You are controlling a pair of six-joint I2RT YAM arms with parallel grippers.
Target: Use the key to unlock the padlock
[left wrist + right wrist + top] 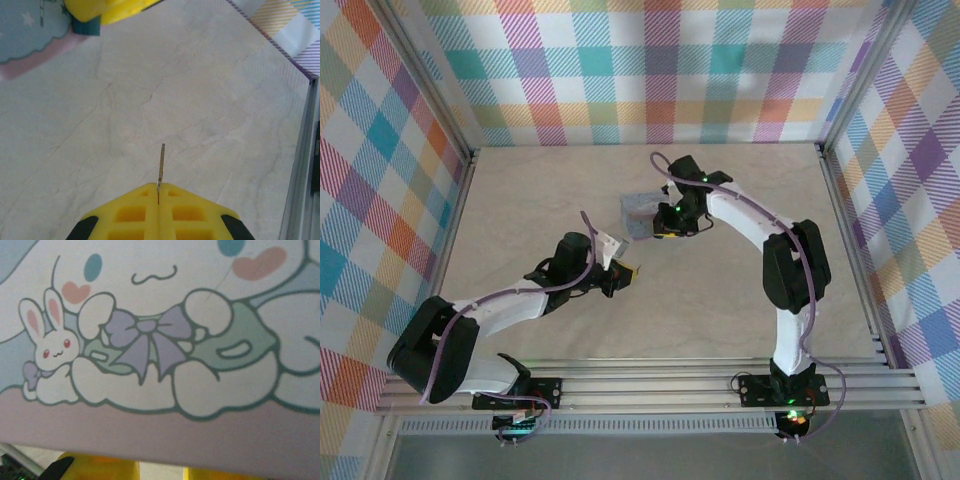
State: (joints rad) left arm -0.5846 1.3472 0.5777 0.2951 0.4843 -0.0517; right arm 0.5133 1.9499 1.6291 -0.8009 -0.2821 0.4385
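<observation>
Pale tabletop (200, 90) lies under the left gripper (158, 197), clamped on the key (161, 165), blade aimed ahead for the padlock (86, 27) beside the right gripper (668, 232), whose grip is unclear.

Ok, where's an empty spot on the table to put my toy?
Bare table between the left wall and the tin box, and the far strip by the back wall. Crowded mid-table, where left arm and right arm meet by the box.

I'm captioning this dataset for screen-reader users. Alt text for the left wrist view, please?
The left gripper is shut on the key, whose thin blade points ahead over the pale table. The pastel tin box sits at top left.
</observation>
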